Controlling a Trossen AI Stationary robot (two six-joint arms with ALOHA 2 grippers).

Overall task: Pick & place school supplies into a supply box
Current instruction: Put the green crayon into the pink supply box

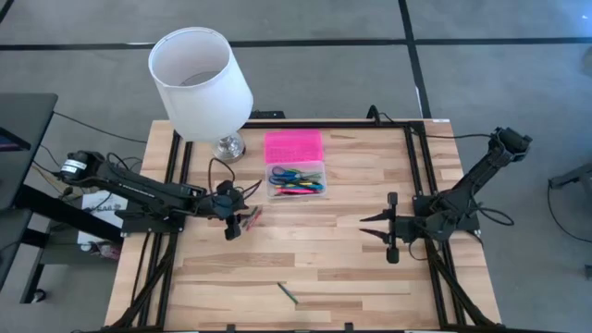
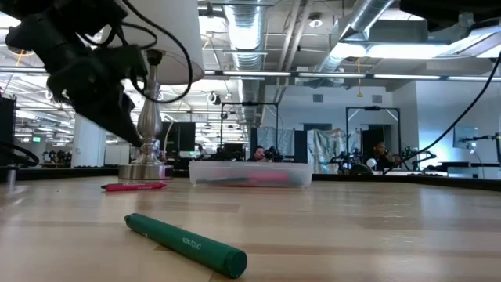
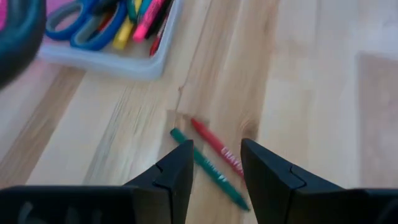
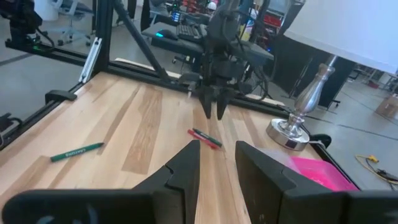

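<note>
The supply box (image 1: 296,181) sits mid-table behind the centre, its clear base holding blue-handled scissors (image 3: 81,25) and several coloured pens, its pink lid (image 1: 293,146) lying open toward the far edge. A red pen (image 3: 216,149) and a green pen (image 3: 208,168) lie side by side on the wood, left of the box. My left gripper (image 3: 217,171) hovers open just above these two, fingers pointing down, touching neither. Another green pen (image 1: 288,293) lies near the table's near edge. My right gripper (image 1: 375,231) waits open, high over the table's right half.
A white lamp with a silver base (image 1: 228,146) stands at the far left, close to the box. Black frame rails (image 1: 176,166) run along the table's left and right sides. Bare wood (image 1: 324,250) spreads between the two grippers.
</note>
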